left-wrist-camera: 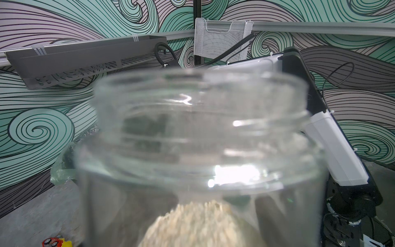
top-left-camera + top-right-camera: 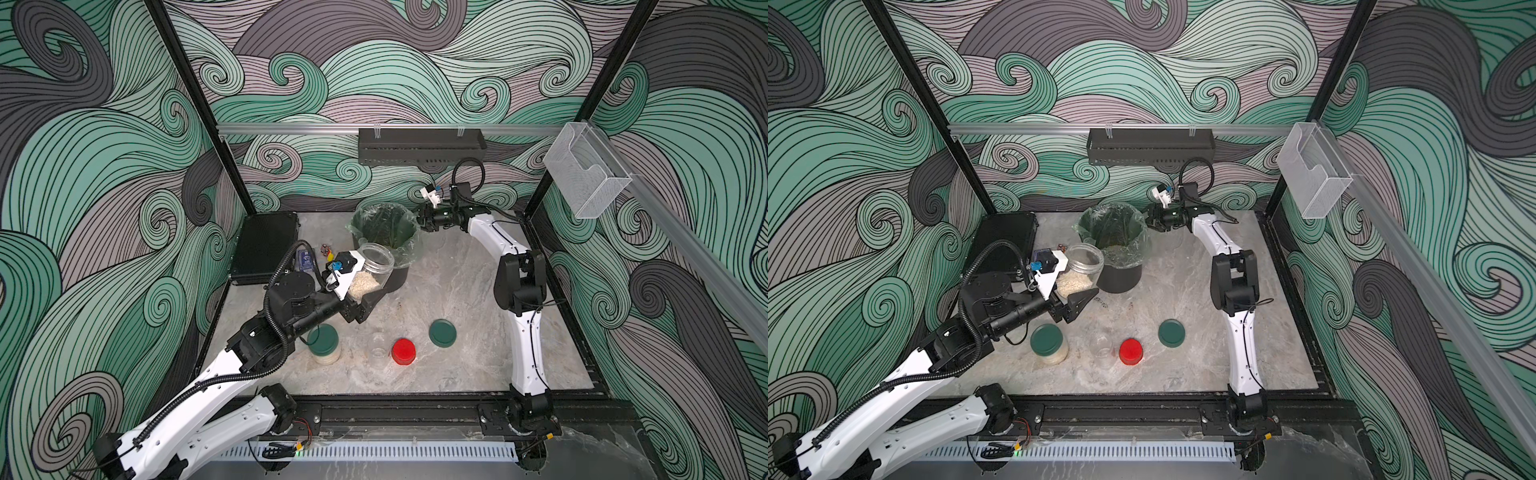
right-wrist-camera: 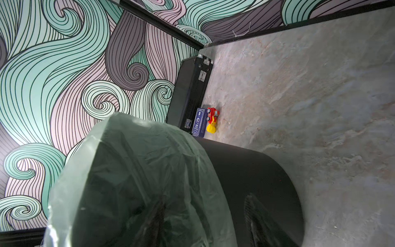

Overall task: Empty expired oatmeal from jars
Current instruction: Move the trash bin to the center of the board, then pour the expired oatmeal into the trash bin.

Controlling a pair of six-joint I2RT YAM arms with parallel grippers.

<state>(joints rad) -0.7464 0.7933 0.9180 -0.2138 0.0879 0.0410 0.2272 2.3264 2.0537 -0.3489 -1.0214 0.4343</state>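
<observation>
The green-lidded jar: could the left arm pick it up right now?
Probably not: the left gripper is occupied, clamped around the open jar of oatmeal. The green-lidded jar stands near.

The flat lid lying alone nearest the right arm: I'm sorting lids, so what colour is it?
The lid is dark green, clearest in a top view.

The left gripper [image 2: 1074, 296] holds an open jar [image 2: 1086, 262] of oatmeal [image 2: 1074, 284] tipped toward the lined black bin [image 2: 1119, 278], while the partly open right gripper [image 2: 1149, 220] sits at its opposite rim
</observation>
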